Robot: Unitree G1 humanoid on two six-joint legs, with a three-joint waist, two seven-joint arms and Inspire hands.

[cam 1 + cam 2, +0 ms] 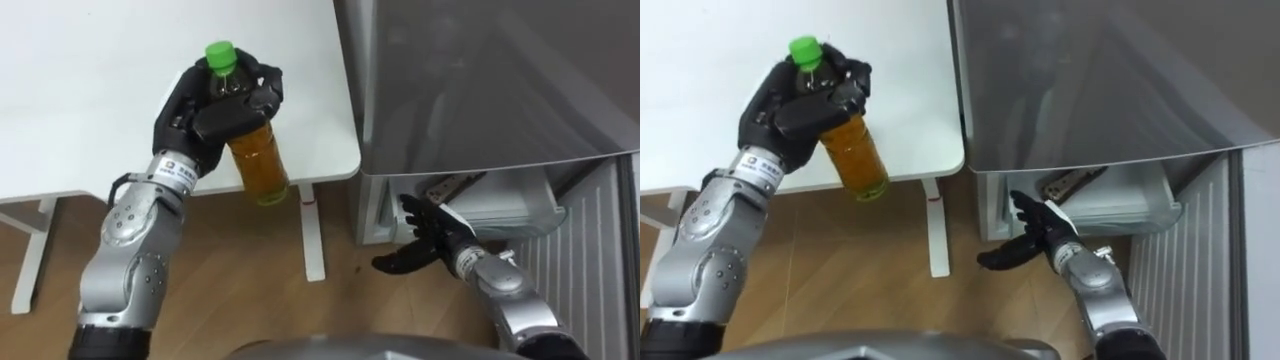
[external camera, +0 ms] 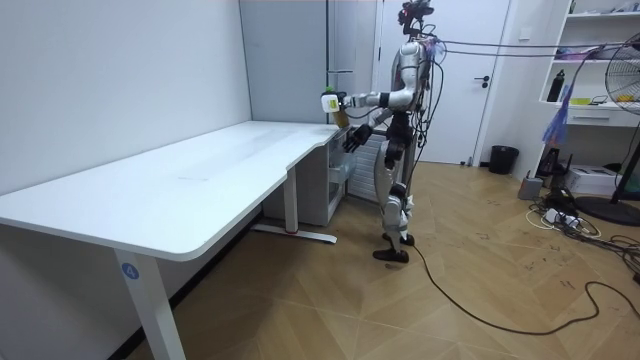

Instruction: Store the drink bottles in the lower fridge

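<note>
The left robot hand (image 1: 215,110) is clenched round the upper half of a clear bottle (image 1: 262,160) of amber drink, thumb and fingers wrapped just below its green cap (image 1: 219,55), and it holds the bottle in the air, roughly upright, with the cap on top and the base below. From the head, the bottle's base shows over the front edge of the white desk (image 1: 80,100), near the rounded corner that lies next to the fridge (image 1: 480,80). The right robot hand (image 1: 425,240) is released, its fingers straight and spread with nothing in them, and it hangs low over the wooden floor (image 1: 230,280) in front of the fridge's lower compartment (image 1: 500,210), which stands open with a pale interior; whether its fingertips touch the rim of the opening cannot be told. A white desk leg (image 1: 313,235) stands between the two hands, under the corner. In the room view the robot stands upright at the desk's far end, beside the grey fridge, with the bottle (image 2: 331,100) held out at chest height above that end
</note>
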